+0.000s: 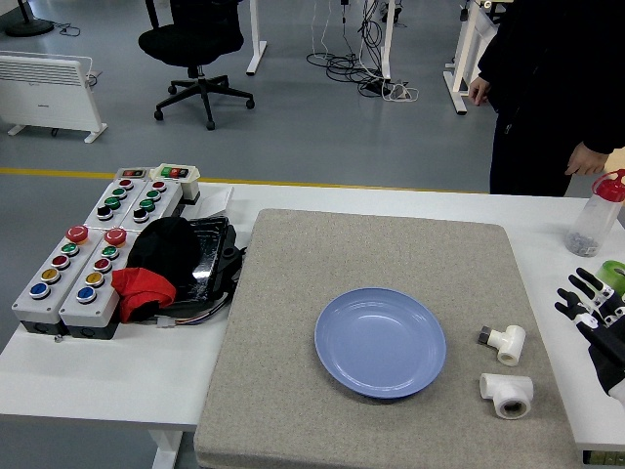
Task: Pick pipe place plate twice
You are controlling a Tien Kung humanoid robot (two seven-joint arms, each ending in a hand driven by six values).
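A blue plate (380, 341) lies on the grey mat (283, 322), with nothing on it. To its right on the mat lie two white pipe fittings: a T-shaped one (505, 343) and a second one (507, 394) nearer the front edge. My right hand (590, 298) enters at the right edge, fingers spread and holding nothing, to the right of both fittings and apart from them. My left arm does not show.
Several grey button boxes (90, 252) sit at the left, with a black and red bundle (161, 266) and a black tray beside them. A clear bottle with a red cap (597, 215) stands at the far right. A person in dark clothes (557, 88) stands behind the table.
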